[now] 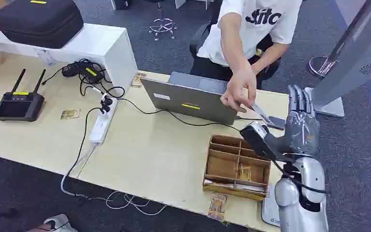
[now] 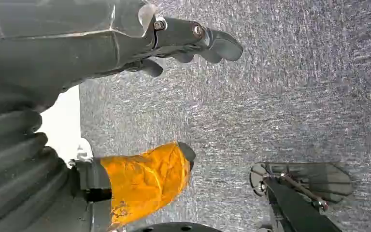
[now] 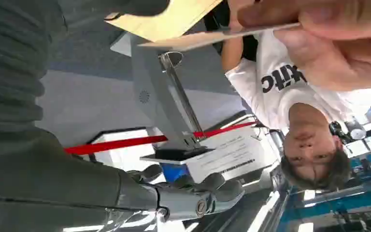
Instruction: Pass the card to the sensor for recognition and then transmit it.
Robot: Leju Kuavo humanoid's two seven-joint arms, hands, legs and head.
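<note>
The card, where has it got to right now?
In the head view the card is pinched in a person's hand, at the table's far right just behind the laptop and left of the robot's raised right hand.

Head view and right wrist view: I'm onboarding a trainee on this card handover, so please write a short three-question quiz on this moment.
1. True or false: the wooden compartment tray lies on the floor.
2. Who holds the card raised beside the robot's right hand? A: the person's hand. B: that right hand's fingers. C: nobody, it lies on a laptop.
3. Fill in: the power strip on the table is coloured ____.

Key: 1 false, it sits on the table; 2 A; 3 white.
</note>
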